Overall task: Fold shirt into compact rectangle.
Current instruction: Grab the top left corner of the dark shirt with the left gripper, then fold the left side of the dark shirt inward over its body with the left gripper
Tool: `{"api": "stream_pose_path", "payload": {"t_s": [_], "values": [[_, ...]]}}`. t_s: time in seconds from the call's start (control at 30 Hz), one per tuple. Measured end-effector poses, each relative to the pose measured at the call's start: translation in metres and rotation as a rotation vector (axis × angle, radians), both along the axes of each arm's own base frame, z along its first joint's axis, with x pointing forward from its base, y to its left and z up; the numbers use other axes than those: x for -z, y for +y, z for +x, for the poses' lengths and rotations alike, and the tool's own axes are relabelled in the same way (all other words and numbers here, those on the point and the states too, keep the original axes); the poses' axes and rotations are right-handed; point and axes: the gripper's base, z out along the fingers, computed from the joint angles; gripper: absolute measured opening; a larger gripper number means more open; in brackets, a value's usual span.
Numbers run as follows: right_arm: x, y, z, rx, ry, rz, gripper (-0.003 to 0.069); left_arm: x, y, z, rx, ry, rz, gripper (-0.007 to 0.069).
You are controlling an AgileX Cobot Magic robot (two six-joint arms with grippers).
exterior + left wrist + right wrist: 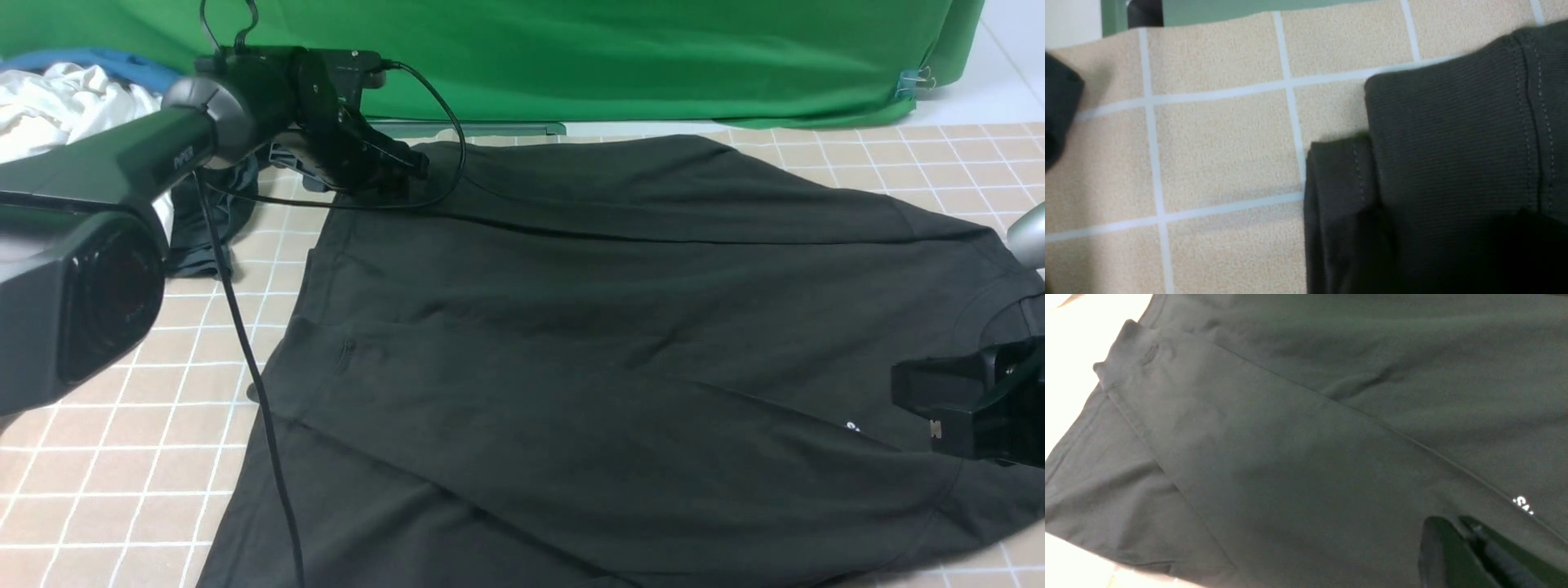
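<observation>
The black shirt [612, 327] lies spread on the tiled table, with its near side folded over the middle [1290, 457]. A bit of white print [853, 425] shows near my right gripper [898, 392]. That gripper is shut well above the table, its fingertips together [1443, 528], and it may be pinching the fabric. My left gripper [412, 167] is down at the shirt's far left corner. In the left wrist view the hemmed corner [1453, 143] lies in the right half, with a dark shape at the picture's lower right edge. The left gripper is still open and does not pinch the cloth yet.
A white garment [49, 106] is heaped at the far left, with a dark grey-green garment [204, 220] beside it, close to the left arm. A green backdrop [571, 49] hangs behind the table. A black cable [245, 351] trails down from the left arm.
</observation>
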Motion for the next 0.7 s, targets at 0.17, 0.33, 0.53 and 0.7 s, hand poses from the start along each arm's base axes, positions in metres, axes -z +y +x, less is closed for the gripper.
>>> {"api": "stream_pose_path", "payload": {"t_s": [0.17,0.33,0.53,0.7], "values": [[0.0,0.0,0.0,0.0,0.0,0.0,0.005,-0.003,-0.002,-0.001,0.0,0.01,-0.011,0.0069],[0.0,0.0,0.0,-0.001,0.002,-0.001,0.005,-0.026,-0.001,-0.01,0.006,0.039,-0.012,0.0035],[0.0,0.0,0.0,-0.001,0.002,-0.001,0.0055,-0.085,0.001,-0.03,0.028,0.047,-0.011,0.0035],[0.0,0.0,0.0,-0.001,0.002,-0.001,0.006,-0.114,0.003,-0.049,0.047,0.107,-0.005,0.0035]]}}
